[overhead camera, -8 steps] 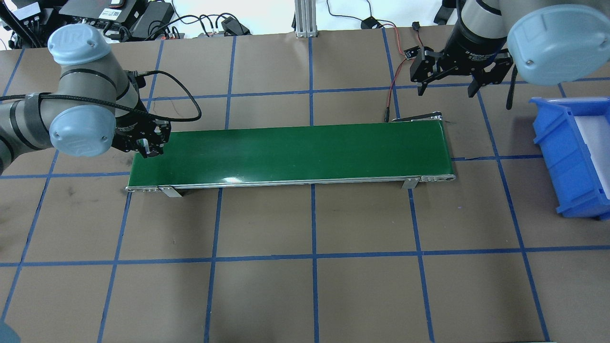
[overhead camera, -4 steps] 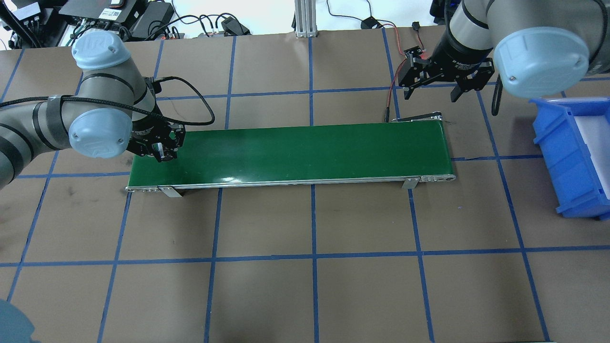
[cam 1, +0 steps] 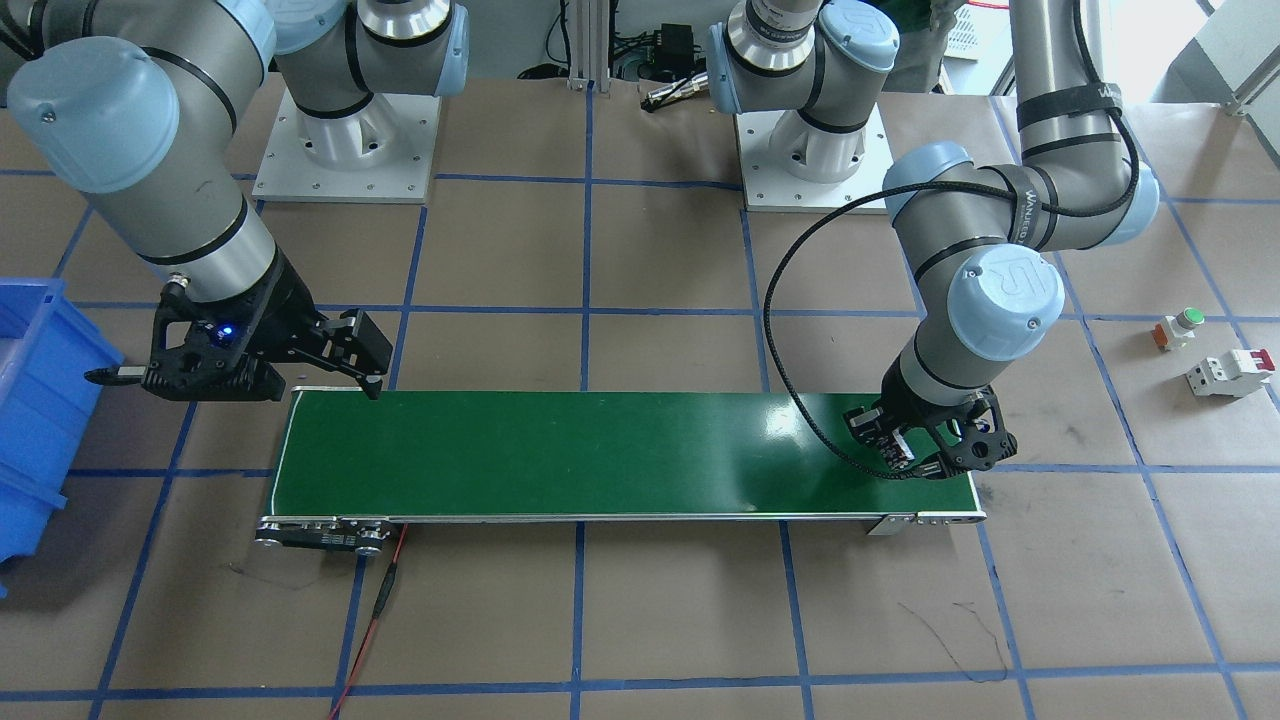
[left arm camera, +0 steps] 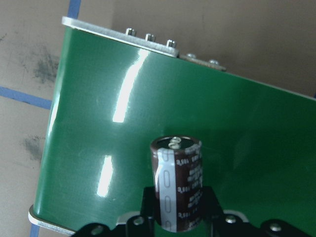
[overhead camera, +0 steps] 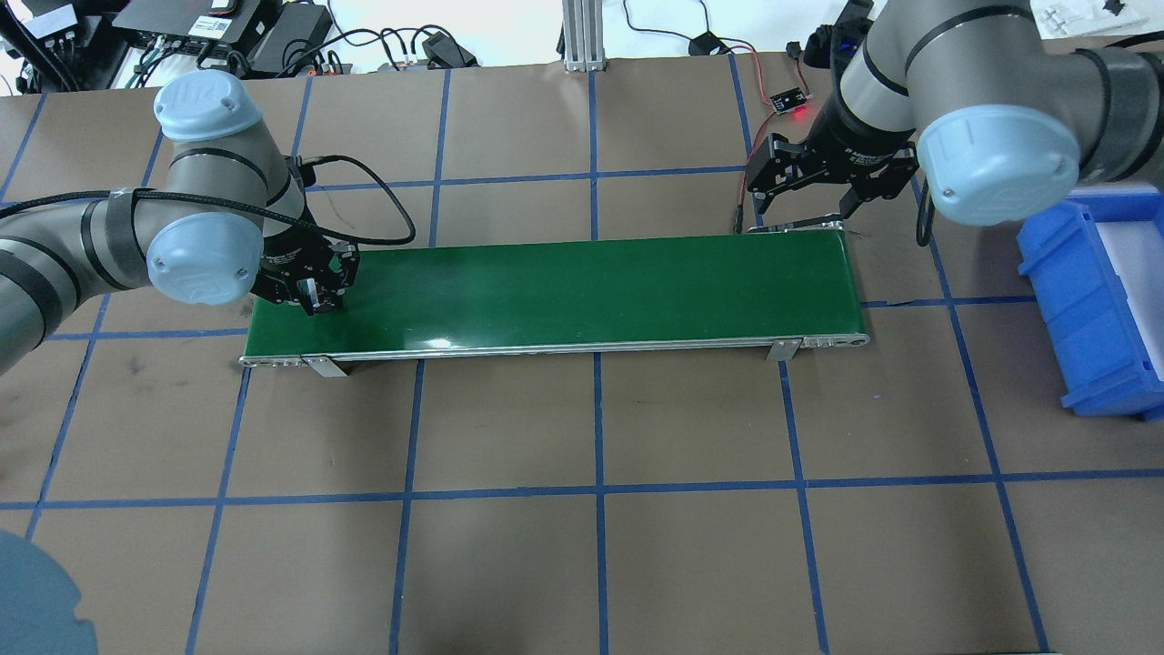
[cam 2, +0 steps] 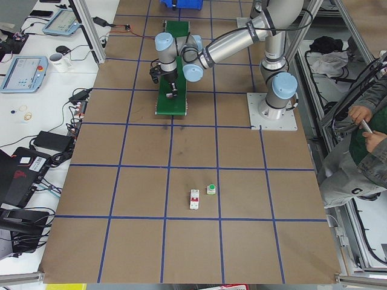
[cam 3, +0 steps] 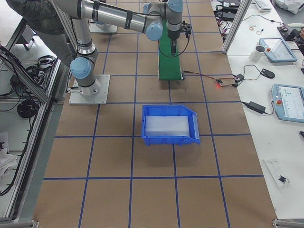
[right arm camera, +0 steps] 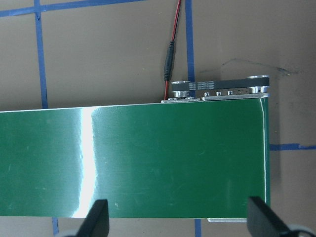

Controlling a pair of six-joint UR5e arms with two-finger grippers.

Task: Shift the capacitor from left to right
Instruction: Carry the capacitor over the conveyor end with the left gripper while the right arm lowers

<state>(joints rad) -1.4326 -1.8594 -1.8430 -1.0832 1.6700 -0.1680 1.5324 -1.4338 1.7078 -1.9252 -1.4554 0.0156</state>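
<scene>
The capacitor (left arm camera: 177, 182), a stubby dark cylinder with a silvery end and pale markings, lies on its side between my left gripper's jaws. My left gripper (overhead camera: 314, 296) is shut on it just above the left end of the green conveyor belt (overhead camera: 591, 282). In the front-facing view this gripper (cam 1: 915, 455) is over the belt's right end (cam 1: 600, 450). My right gripper (overhead camera: 800, 196) is open and empty, above the belt's far right corner. Its two fingertips (right arm camera: 98, 217) frame the belt (right arm camera: 148, 158) in the right wrist view.
A blue bin (overhead camera: 1091, 300) stands on the table to the right of the belt. A white block with a red lever (cam 1: 1230, 372) and a green-capped button (cam 1: 1180, 325) lie on the table beyond my left arm. A red wire (right arm camera: 173, 49) runs from the belt's motor end.
My left gripper has moved to the right with the capacitor, further onto the belt's left end. My right gripper has moved left and nearer to the belt's right end.
</scene>
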